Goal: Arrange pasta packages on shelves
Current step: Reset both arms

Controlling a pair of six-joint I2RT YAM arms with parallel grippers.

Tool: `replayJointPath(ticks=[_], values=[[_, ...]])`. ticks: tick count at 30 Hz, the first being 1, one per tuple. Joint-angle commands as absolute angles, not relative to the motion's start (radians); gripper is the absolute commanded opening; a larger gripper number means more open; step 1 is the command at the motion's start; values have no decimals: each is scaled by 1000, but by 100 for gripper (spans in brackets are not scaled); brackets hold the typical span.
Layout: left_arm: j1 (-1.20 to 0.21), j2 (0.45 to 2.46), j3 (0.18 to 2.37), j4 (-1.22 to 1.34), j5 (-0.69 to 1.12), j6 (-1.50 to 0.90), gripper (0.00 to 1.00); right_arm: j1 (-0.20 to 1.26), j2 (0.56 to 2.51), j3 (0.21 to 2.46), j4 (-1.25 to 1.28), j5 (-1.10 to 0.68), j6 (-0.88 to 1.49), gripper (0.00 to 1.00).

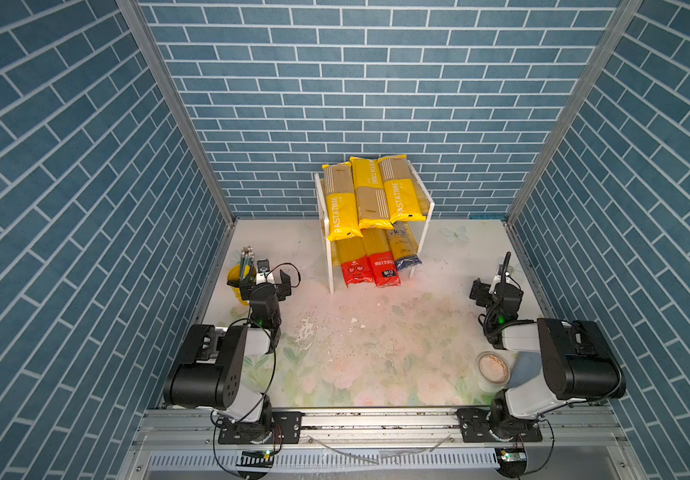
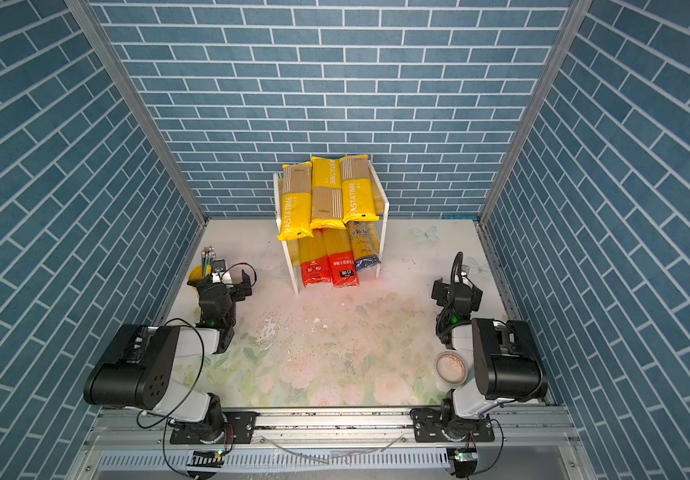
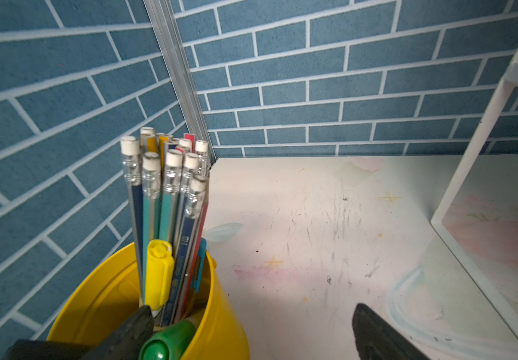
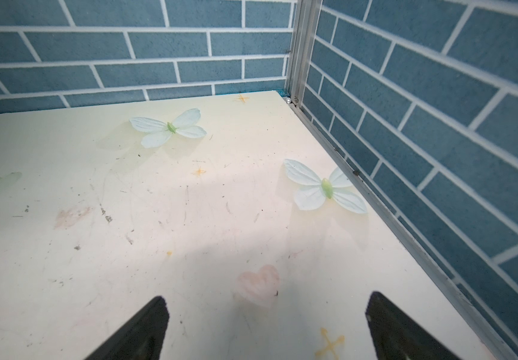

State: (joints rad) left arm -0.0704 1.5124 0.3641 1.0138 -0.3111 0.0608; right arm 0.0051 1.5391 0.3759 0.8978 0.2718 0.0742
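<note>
On the shelves [image 1: 327, 257] all six pasta packages [image 1: 370, 208] lie stowed, three PASTATIME bags [image 1: 337, 203] above, two red-ended bags [image 1: 384, 270] and one blue-ended bag [image 1: 403, 249] below, so the task appears complete, with left gripper [image 3: 253, 308] and right gripper [image 4: 267, 297] both spread wide, empty, and well apart from the rack.

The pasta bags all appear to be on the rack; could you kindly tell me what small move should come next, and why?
Probably a tidy-up nudge: the open, empty left gripper could push the leftmost yellow bag back, since it overhangs the rack's top front edge more than its neighbours. All six bags already lie on its shelves.
</note>
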Motion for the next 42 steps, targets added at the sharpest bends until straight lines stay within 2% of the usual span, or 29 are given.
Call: replayJointPath(ticks=[1,42], values=[[-66,1533,360,928,-285,40,100,2,1542,368,922,262,80,99],[-96,1541,354,953,-321,69,100,2,1542,368,921,262,80,99]])
